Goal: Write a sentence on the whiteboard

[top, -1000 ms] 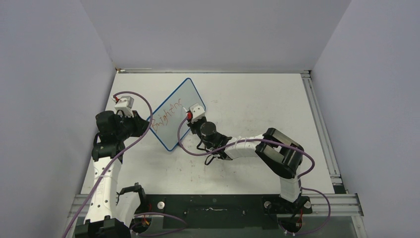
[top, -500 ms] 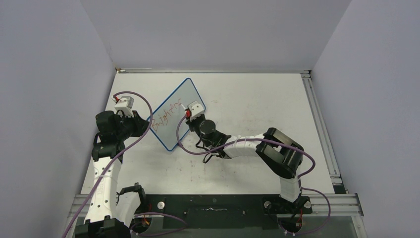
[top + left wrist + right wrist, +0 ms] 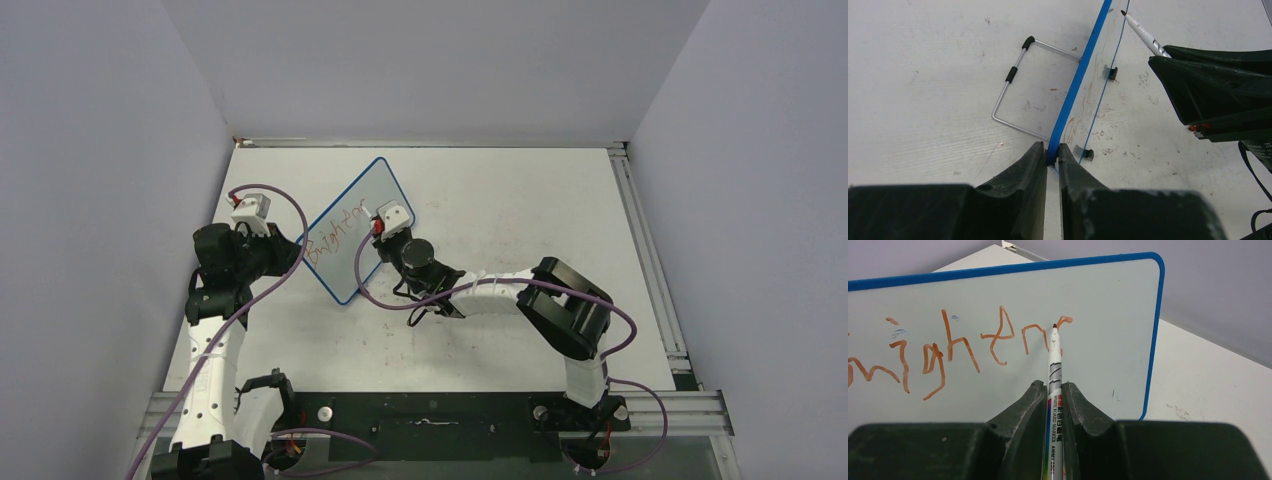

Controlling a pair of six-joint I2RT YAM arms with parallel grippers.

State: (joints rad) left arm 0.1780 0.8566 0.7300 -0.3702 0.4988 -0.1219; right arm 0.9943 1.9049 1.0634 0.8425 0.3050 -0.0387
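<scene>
As the left claw (image 3: 1052,151) pinches the whiteboard (image 3: 1082,76) and the right claw (image 3: 1054,388) a marker (image 3: 1054,360), the sentence (image 3: 946,335) starts at the board's left end.

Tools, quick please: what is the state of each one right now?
Left tool: closed on the whiteboard edge.
Right tool: closed on the marker.

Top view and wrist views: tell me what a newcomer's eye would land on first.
First comes the red lettering scrawled across the blue-framed whiteboard, which stands propped up left of centre on the table. Next is the right tool, shut on a marker whose tip sits at the last stroke. The left tool pinches the board's blue edge.
</scene>
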